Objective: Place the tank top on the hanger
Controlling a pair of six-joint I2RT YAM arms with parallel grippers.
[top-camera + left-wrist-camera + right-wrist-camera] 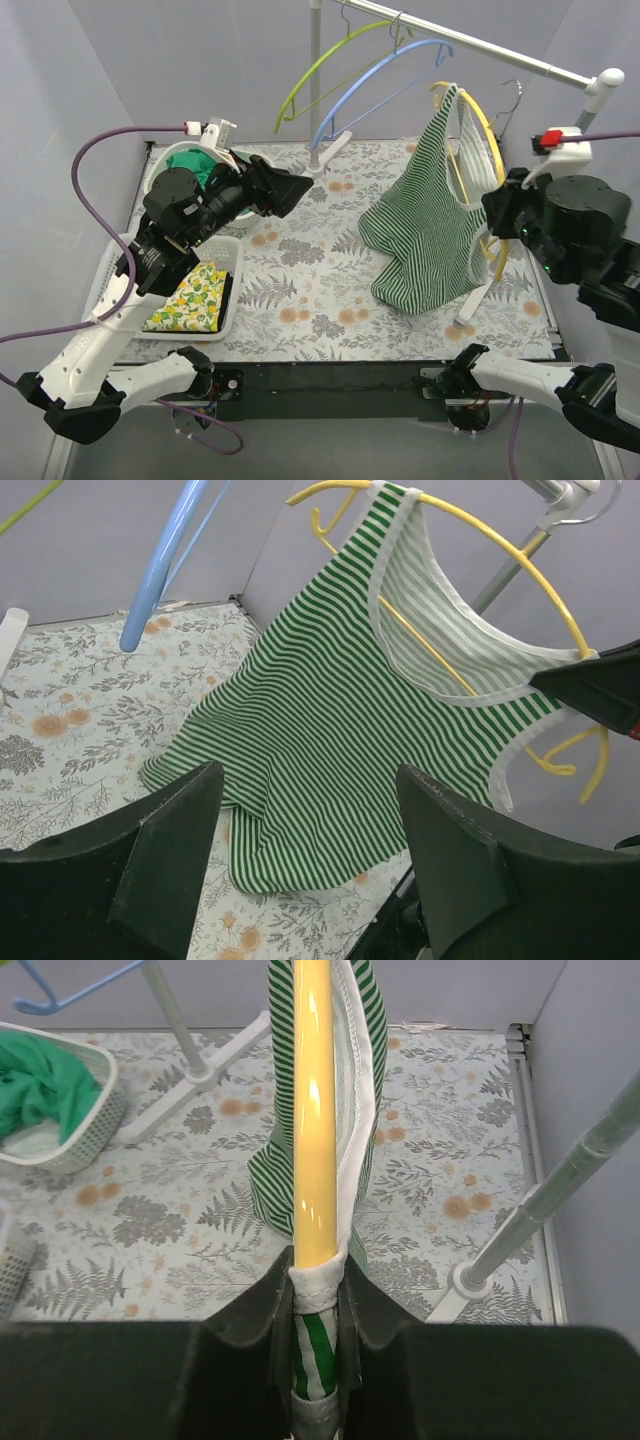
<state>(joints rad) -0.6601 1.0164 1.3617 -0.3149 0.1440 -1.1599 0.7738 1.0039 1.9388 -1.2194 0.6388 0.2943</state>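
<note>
While left gripper (310,865) hangs spread wide, right gripper (318,1310) clamps tank top (425,230) strap onto hanger (313,1110).

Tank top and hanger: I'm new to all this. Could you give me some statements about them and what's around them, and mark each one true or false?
1. The right gripper is clamped on the hanger and a strap of the tank top. True.
2. The left gripper grips the tank top's hem. False: it is open, holds nothing and is apart from the fabric.
3. The tank top's lower edge rests on the table. True.
4. The blue hanger lies on the table. False: it hangs from the rail.
5. The green cloth is draped over the rail. False: it sits in a white basket.
</note>
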